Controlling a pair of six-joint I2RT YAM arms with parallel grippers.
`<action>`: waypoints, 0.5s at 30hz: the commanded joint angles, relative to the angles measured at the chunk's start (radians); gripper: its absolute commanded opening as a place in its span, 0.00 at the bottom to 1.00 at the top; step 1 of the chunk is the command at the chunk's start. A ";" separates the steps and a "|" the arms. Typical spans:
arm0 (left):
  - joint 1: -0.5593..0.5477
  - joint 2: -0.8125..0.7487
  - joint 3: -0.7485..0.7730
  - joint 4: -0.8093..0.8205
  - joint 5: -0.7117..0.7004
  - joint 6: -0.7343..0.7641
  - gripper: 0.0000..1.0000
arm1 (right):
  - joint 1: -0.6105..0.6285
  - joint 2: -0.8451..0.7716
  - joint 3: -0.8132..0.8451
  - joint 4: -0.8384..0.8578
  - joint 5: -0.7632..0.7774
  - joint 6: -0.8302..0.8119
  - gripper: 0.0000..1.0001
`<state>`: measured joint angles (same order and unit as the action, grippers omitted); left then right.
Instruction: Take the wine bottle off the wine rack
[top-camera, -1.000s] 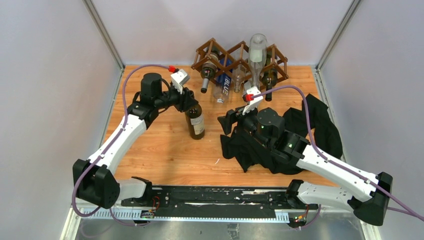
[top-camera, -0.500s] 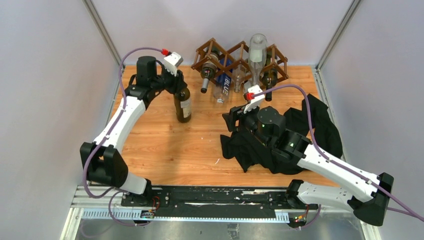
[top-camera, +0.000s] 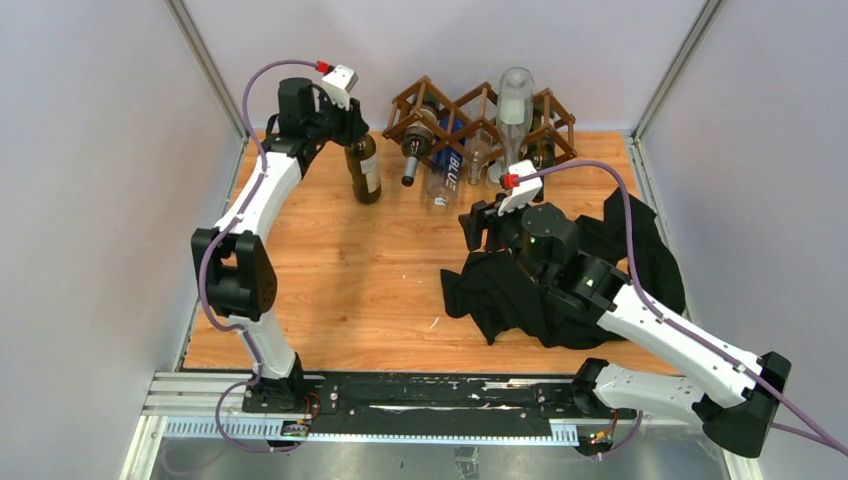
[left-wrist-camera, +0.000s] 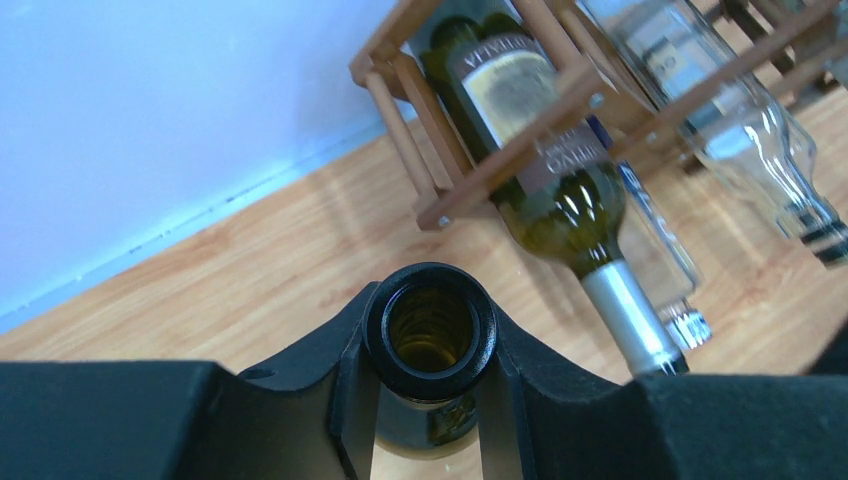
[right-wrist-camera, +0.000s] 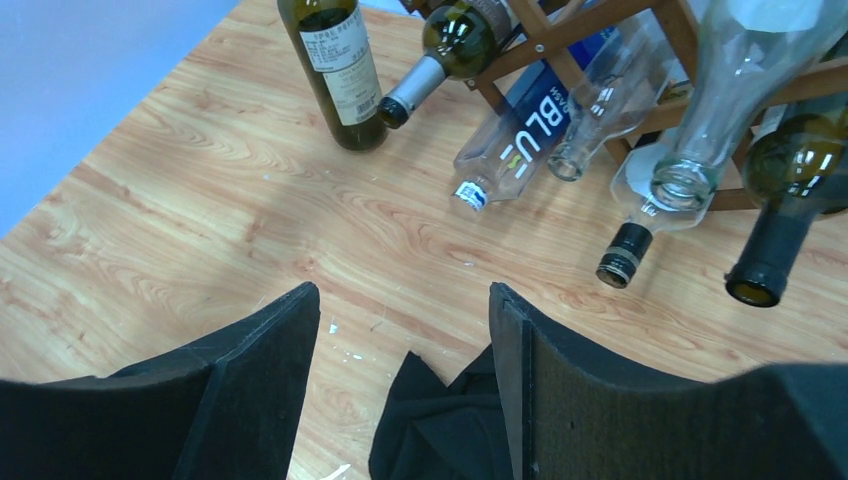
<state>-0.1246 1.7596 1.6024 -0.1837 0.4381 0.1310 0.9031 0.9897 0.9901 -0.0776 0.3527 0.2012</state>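
Observation:
The dark brown lattice wine rack (top-camera: 480, 115) stands at the back of the table, also showing in the left wrist view (left-wrist-camera: 500, 110) and the right wrist view (right-wrist-camera: 580, 20). My left gripper (top-camera: 345, 135) is shut on the neck of a dark green wine bottle (top-camera: 364, 172), which it holds upright just left of the rack. Both fingers press its open mouth (left-wrist-camera: 430, 330). The same bottle (right-wrist-camera: 335, 70) shows in the right wrist view. My right gripper (top-camera: 487, 222) is open with nothing between its fingers (right-wrist-camera: 270, 340), over the edge of a black cloth.
Several bottles lie in the rack: a green one with a silver neck (top-camera: 413, 150), a clear one labelled BLUE (top-camera: 450, 165), a tall clear one (top-camera: 515, 105) and a dark one (top-camera: 540, 160). A crumpled black cloth (top-camera: 560, 280) covers the table's right side.
My left arm has carried the upright bottle back and to the left, up beside the rack's left end. My right gripper has moved a little toward the rack and narrowed its jaws.

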 joint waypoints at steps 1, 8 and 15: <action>0.011 0.049 0.147 0.164 -0.015 -0.038 0.00 | -0.042 -0.007 0.033 -0.033 0.019 0.007 0.67; 0.030 0.182 0.289 0.169 -0.035 -0.072 0.00 | -0.088 -0.005 0.038 -0.048 0.012 0.017 0.68; 0.043 0.276 0.359 0.179 -0.042 -0.080 0.00 | -0.147 0.002 0.042 -0.061 -0.023 0.035 0.69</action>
<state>-0.0921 2.0151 1.8828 -0.1139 0.3992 0.0666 0.7952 0.9905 0.9924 -0.1143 0.3462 0.2153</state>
